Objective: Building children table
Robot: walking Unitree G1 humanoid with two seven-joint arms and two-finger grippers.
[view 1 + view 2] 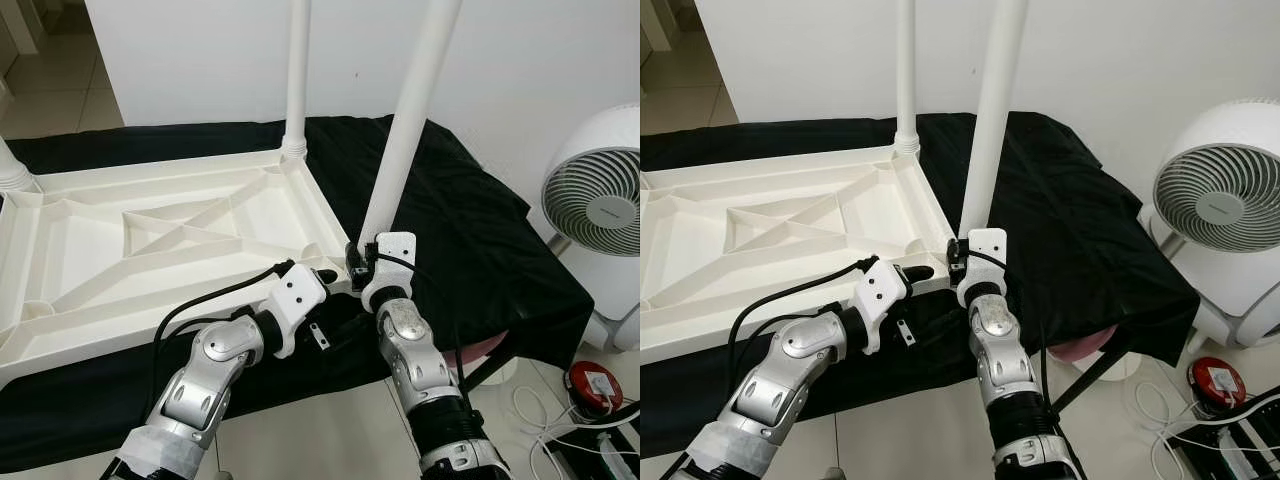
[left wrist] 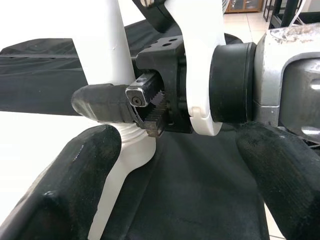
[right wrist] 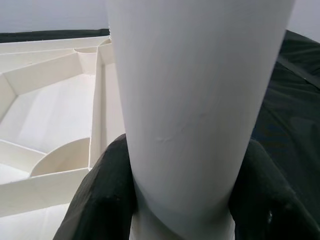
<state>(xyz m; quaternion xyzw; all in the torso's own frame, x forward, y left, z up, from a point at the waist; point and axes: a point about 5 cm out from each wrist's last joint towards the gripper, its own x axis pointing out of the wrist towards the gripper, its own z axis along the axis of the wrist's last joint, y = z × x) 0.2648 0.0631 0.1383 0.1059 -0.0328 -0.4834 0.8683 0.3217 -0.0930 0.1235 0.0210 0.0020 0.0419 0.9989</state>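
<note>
Upturned white tabletop (image 1: 150,235) on black-draped bench (image 1: 470,240)

Both silver arms reach fwd, elbows bent. Right gripper (image 1: 358,262) points nearly level, fingers (image 3: 100,195) clamped either side of the white table leg (image 1: 405,130). Left gripper (image 1: 322,275) sits just beside it, fingers (image 2: 75,185) spread apart.

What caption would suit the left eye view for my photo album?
Right gripper clamps a white table leg at the upturned tabletop's near corner, left gripper alongside.
</note>
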